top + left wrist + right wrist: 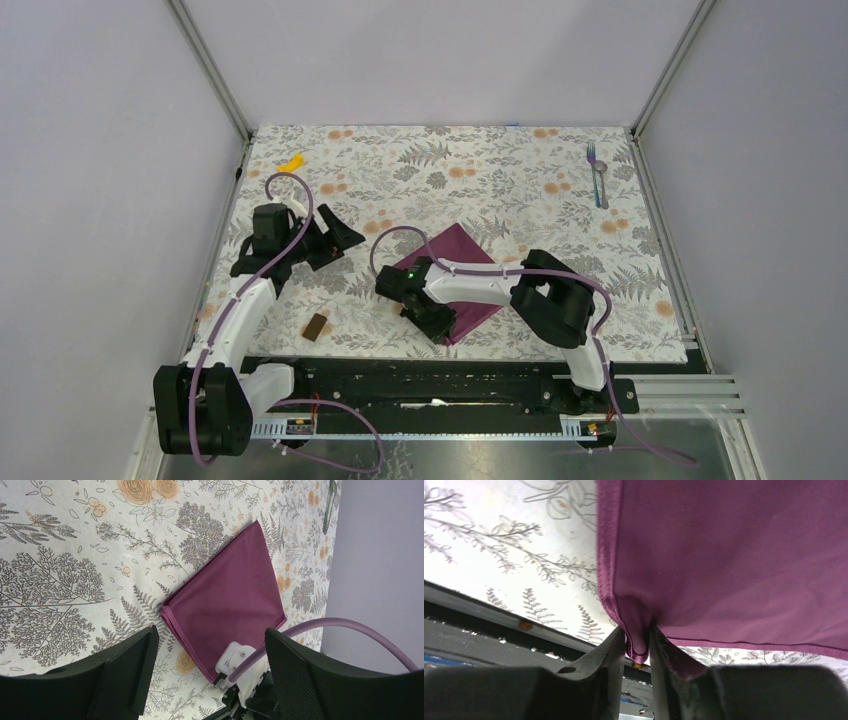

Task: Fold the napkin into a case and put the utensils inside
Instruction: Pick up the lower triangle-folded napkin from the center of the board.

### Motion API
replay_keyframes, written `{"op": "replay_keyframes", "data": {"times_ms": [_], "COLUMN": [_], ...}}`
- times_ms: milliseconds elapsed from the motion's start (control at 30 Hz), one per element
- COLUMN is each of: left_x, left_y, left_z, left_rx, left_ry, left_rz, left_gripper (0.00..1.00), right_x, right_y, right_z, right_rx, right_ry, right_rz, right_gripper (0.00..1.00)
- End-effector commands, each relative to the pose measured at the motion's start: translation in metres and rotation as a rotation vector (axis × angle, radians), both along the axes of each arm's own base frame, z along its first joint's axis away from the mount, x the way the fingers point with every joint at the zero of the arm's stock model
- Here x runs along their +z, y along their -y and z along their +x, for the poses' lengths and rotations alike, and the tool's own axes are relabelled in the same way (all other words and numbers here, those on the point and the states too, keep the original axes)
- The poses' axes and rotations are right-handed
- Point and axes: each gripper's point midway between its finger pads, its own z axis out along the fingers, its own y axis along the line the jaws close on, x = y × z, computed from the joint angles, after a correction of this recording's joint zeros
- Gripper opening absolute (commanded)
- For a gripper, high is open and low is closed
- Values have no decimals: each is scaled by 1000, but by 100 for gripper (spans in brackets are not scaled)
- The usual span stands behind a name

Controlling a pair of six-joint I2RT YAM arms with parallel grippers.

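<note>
Plum-magenta soft square cloth napkin is being pinched by just its corner in the right fingers, probably risking slipping free on lifting, while the left fingers are standing open.

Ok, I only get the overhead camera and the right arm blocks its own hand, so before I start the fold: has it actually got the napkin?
Observer: Yes. The right wrist camera shows the right hand pinching a corner of the napkin, cloth bunched between its fingers.
Operator: Single layer?
Observer: No. From the left wrist camera, several hemmed edges lie stacked along one side, so it's already folded.
Operator: Left hand?
Observer: The left hand is open, nothing between its fingers.
</note>
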Motion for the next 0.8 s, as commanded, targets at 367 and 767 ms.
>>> {"op": "replay_keyframes", "data": {"times_ms": [367,767], "left_x": [-46,-83], "left_y": [10,45], "left_z": [-10,-25], "left_rx": [40,152], "left_ry": [-145,-267], "left_rz": [-140,-194], "left_gripper": [83,99], "right_x": [25,60], "right_y": [-29,-25], "right_z": [6,14], "right_rx": [8,-77], "right_ry": [67,27], "right_rz": [275,496], "right_gripper": [0,0]}}
